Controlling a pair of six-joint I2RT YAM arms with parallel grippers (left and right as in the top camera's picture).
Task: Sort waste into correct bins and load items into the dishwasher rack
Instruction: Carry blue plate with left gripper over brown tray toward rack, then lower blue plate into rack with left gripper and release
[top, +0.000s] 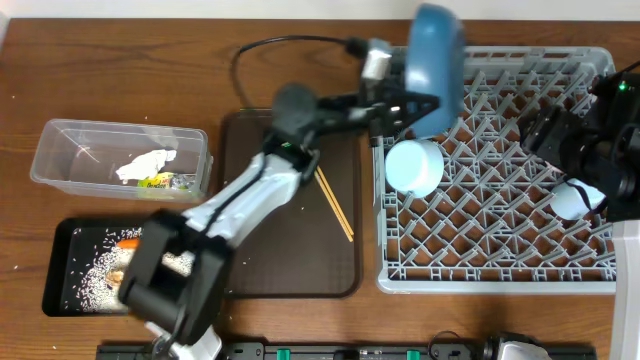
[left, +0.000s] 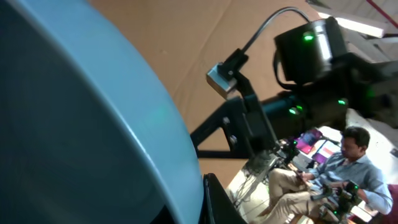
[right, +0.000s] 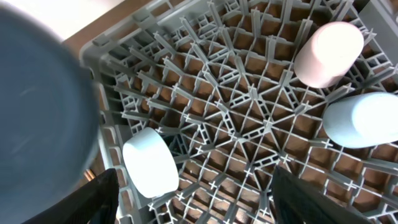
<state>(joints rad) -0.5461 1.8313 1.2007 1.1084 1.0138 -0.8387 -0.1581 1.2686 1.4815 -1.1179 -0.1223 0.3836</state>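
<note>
My left gripper (top: 408, 102) is shut on the rim of the large dark blue plate (top: 438, 62), which stands on edge above the far left corner of the grey dishwasher rack (top: 500, 275). In the left wrist view the plate (left: 74, 124) fills the left half of the frame beside one black finger (left: 219, 202). My right gripper (right: 199, 205) hangs open over the rack (right: 249, 118) with nothing between its fingers. In the rack sit an upturned small pale blue bowl (top: 415, 166) (right: 151, 163), a pale blue cup (right: 360, 119) (top: 578, 198) and a pale pink cup (right: 328, 55). Two wooden chopsticks (top: 335, 203) lie on the brown tray.
A clear tub (top: 60, 135) at the left holds a crumpled white napkin (top: 145, 163) and a green-yellow wrapper (top: 165, 182). The black tray (top: 60, 285) in front of it holds rice, a carrot (top: 128, 243) and a brownish lump (top: 118, 272). The brown serving tray (top: 290, 250) lies mid-table.
</note>
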